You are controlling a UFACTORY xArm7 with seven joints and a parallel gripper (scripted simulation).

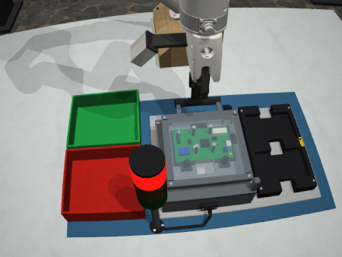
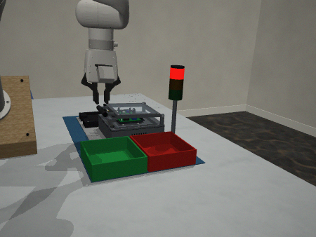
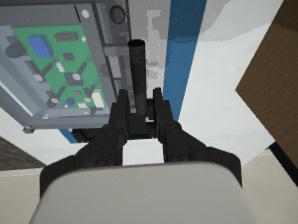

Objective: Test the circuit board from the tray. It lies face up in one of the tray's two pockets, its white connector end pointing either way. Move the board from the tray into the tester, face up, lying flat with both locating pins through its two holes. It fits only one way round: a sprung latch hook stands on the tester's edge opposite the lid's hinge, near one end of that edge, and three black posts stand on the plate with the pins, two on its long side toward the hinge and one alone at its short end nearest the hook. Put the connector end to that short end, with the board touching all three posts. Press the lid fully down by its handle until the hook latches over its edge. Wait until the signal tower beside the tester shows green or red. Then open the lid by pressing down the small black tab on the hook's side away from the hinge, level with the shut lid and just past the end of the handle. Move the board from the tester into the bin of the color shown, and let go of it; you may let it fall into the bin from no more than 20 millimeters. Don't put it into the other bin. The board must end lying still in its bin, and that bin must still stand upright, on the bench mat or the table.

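The green circuit board point(image 1: 203, 142) lies in the tester under the shut clear lid point(image 1: 205, 150); it also shows in the wrist view point(image 3: 60, 65). The signal tower point(image 1: 148, 172) shows red, as in the exterior view point(image 2: 176, 73). My gripper point(image 1: 199, 93) hangs at the tester's far edge, just above the middle of the black lid handle point(image 1: 197, 102). In the wrist view my fingers stand narrowly apart with nothing held, the handle point(image 3: 137, 75) running away below them. From the side, the gripper point(image 2: 100, 99) is close over the handle point(image 2: 102, 110).
The red bin point(image 1: 100, 186) and green bin point(image 1: 103, 118) stand side by side left of the tester, both empty. The empty black tray point(image 1: 279, 146) lies to its right. A wooden block point(image 1: 171, 38) stands behind the arm.
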